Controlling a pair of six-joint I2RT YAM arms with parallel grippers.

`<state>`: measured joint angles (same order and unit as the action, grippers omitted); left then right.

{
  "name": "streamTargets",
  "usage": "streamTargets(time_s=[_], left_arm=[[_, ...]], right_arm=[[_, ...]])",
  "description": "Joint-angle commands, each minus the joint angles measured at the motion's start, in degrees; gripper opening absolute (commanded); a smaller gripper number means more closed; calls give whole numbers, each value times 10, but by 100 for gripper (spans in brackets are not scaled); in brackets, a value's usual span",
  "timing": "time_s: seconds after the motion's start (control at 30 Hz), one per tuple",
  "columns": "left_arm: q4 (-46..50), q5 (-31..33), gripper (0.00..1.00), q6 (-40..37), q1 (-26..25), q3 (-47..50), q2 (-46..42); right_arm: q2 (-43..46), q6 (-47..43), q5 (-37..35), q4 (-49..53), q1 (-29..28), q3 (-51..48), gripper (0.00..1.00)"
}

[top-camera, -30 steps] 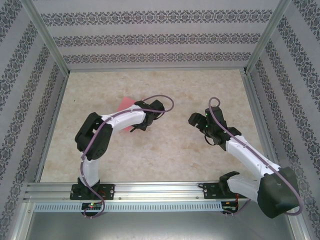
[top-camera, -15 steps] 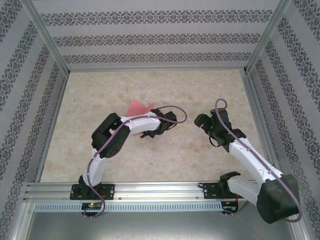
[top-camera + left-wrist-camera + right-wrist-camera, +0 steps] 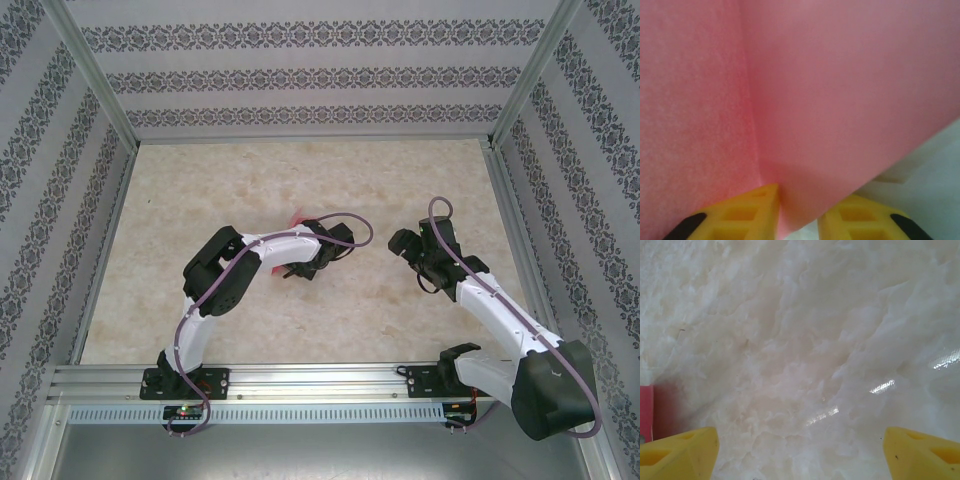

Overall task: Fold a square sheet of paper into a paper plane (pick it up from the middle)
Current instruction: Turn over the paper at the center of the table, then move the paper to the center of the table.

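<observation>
one creased pink sheet of paper (image 3: pixel 840 90) lay under the left tool (image 3: pixel 799 210), its two fingers narrowly apart around the edge; the right tool (image 3: pixel 800 437) gaped wide above the surface (image 3: pixel 805 340).

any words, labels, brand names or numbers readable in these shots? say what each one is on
No text can be read.
The square sheet of paper is plain pink with no print.
The walls bear only a repeating floral pattern.
The table shows only marbling.
Any marking on the arm bases is too small to tell.
</observation>
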<state>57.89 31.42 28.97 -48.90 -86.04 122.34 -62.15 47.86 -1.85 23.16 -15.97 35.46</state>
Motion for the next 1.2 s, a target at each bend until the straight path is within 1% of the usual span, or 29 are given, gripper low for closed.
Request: streamTargets(time_s=[0.0, 0.13, 0.33, 0.43, 0.5, 0.53, 0.63, 0.7, 0.77, 0.8, 0.9, 1.0, 1.17], left_arm=[[-15, -53, 33, 10, -11, -2, -48], [-24, -103, 41, 15, -12, 5, -108], [-91, -199, 58, 17, -2, 47, -220], [-129, -225, 64, 24, 21, 83, -274], [-157, -244, 70, 40, 56, 124, -310], [-165, -250, 75, 52, 75, 144, -325], [-191, -281, 86, 82, 146, 213, -372], [-215, -309, 93, 91, 196, 262, -402], [-226, -325, 97, 96, 239, 300, -426], [-229, -331, 98, 96, 259, 318, -437], [-241, -355, 100, 98, 306, 360, -463], [-248, -369, 100, 104, 336, 390, -481], [-245, -370, 100, 106, 356, 408, -496]], right_arm=[[-1, 5, 10, -15, 4, -4, 86], [-15, 7, 32, -39, 4, -6, 86], [-45, 0, 53, -59, -12, 11, 85], [-64, -9, 55, -68, -35, 34, 84], [-88, -14, 58, -76, -60, 54, 83], [-101, -17, 61, -78, -74, 66, 82], [-167, -24, 64, -89, -132, 116, 73], [-219, -21, 68, -105, -172, 157, 63], [-274, -15, 76, -118, -208, 201, 54], [-306, -12, 80, -120, -226, 224, 47], [-391, -5, 89, -123, -267, 305, 36], [-463, 5, 103, -120, -294, 373, 30], [-548, 10, 135, -108, -313, 451, 29]])
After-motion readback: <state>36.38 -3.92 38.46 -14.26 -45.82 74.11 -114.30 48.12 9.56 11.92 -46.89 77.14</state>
